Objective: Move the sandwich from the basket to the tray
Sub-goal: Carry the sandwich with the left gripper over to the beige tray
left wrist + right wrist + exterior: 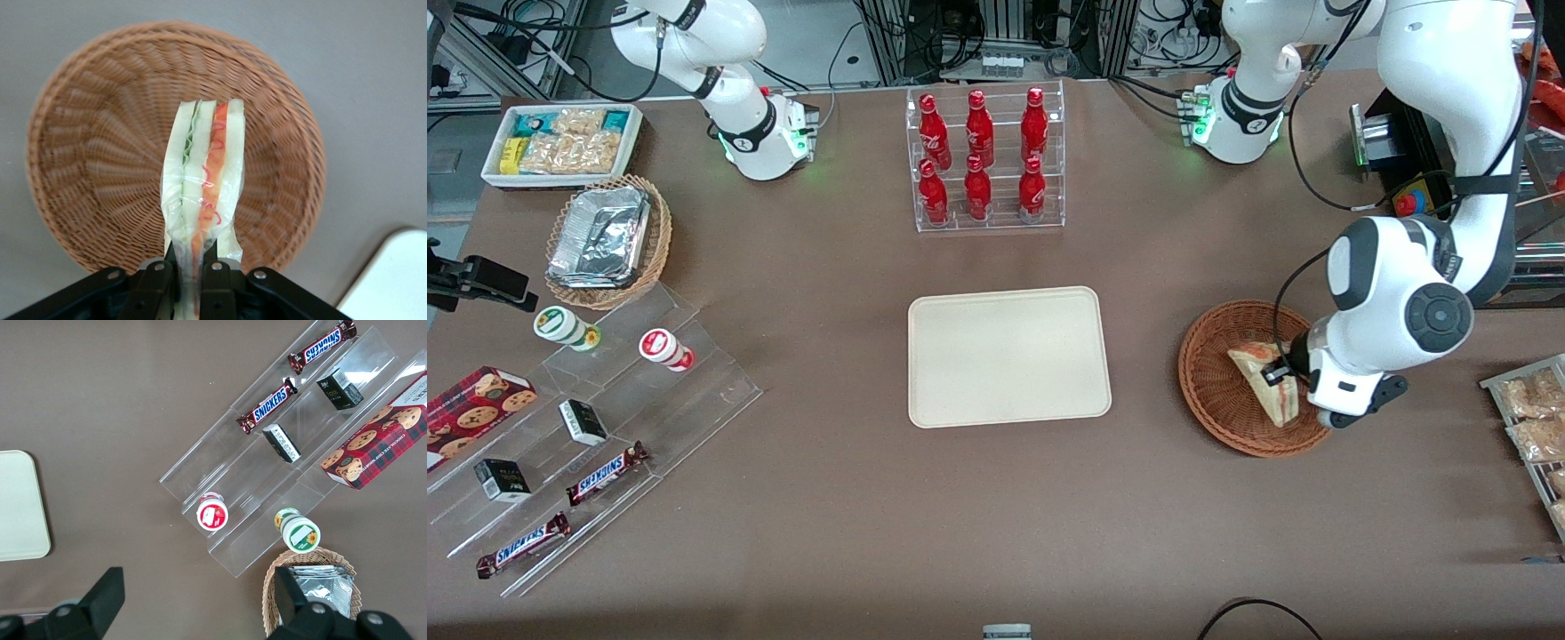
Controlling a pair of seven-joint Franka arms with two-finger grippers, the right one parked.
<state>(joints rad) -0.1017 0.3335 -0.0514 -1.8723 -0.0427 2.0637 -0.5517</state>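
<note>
In the front view, one sandwich [1263, 380] is seen over the reddish-brown basket [1214, 382], pinched at its edge by the end effector [1282, 373]. One empty cream tray [1009, 356] lies on the table [996, 516], well apart from the basket, toward the parked arm's end. Six red bottles [980, 156] stand in a clear rack, and two Snickers bars [565, 511] lie on an acrylic stand.

In the left wrist view, the sandwich [203, 187] is clamped between the two fingers [217, 283], raised above the basket [100, 167].

In the right wrist view, two Snickers bars [293, 380] and two small cups [257, 523] are counted.

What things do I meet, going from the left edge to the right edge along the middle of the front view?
Tan basket with foil container → red-capped cup → tray → basket → sandwich, held by the gripper → snack rack.
</note>
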